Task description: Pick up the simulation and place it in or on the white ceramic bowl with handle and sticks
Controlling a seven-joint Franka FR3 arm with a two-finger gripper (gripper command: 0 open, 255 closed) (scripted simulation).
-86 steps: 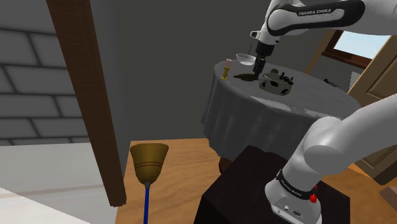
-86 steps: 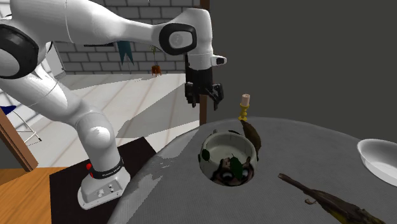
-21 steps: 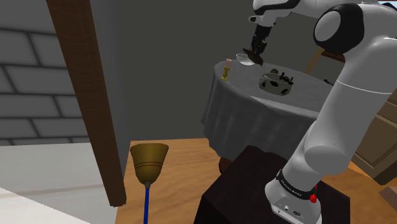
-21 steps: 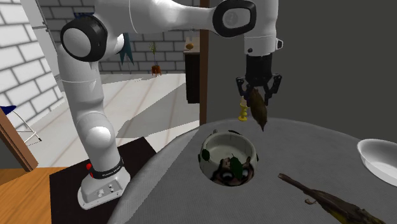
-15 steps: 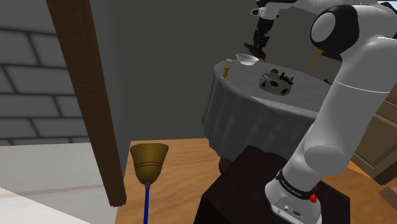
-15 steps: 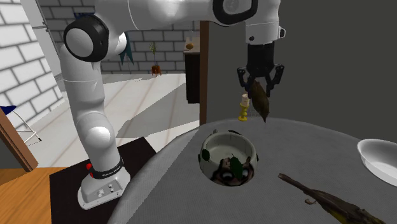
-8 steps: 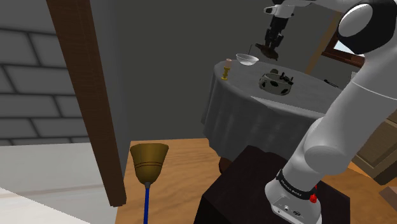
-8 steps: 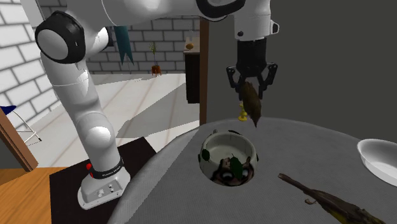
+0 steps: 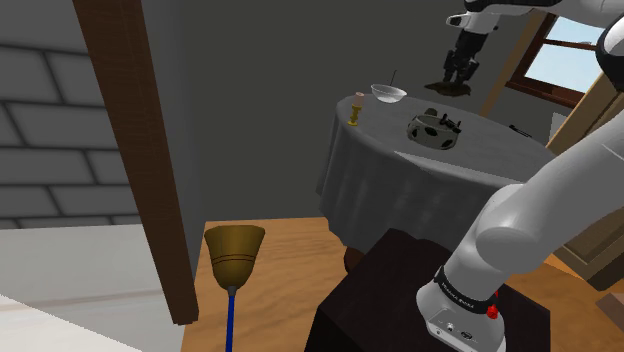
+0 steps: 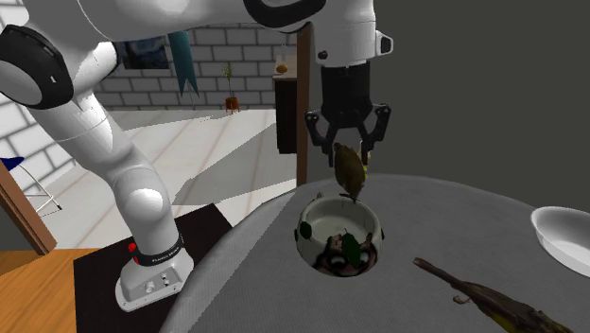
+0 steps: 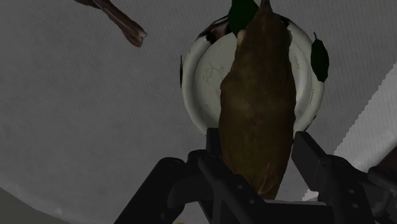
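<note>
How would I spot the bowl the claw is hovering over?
Find the round grey-clothed table. Near its edge, under the claw gripping a brown lump, sits the bowl. Unlike the plain white bowl, it's blotched with dark green.

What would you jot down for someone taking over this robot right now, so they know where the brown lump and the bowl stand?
Fingers: the gripper is shut on the brown lump, which it holds roughly level.
Things: the lump is in the air right over the white bowl with dark green patches, not touching it. The bowl stands on the grey-clothed round table.
Done: lump picked up and held above the bowl.
Left: lower it, open the fingers so it lands in the bowl, then pull the arm away.
</note>
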